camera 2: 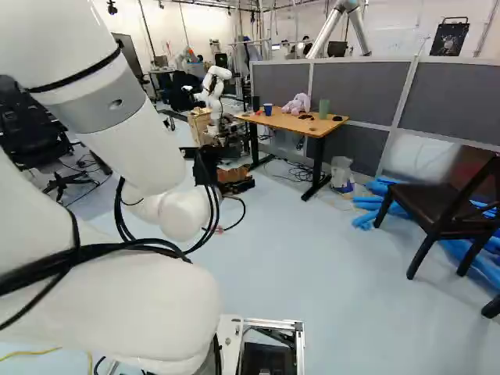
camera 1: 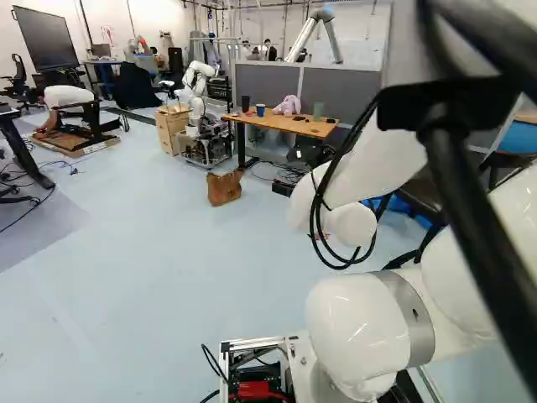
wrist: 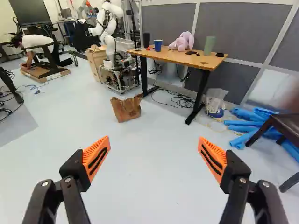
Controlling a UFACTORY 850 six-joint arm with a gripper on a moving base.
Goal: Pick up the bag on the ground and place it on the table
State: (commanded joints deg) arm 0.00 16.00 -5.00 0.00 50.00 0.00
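Brown bag (camera 1: 224, 188) on the floor (wrist: 140, 154), short of the table (wrist: 177, 57); it shows whole in the left base and wrist views, but is partly hidden by the gripper (camera 2: 203, 166) in the right base view. The two fingers stand wide apart, holding nothing. The arm (camera 1: 361, 319) hides the plastic-lined bin (wrist: 216, 102) from the left base view only.

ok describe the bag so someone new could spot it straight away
Find the wooden-topped table with black legs, standing before the grey panels. On the floor just in front of its left end in the wrist view sits the bag. It is small, brown and upright, unlike the clear, pale one beyond the table's other leg.
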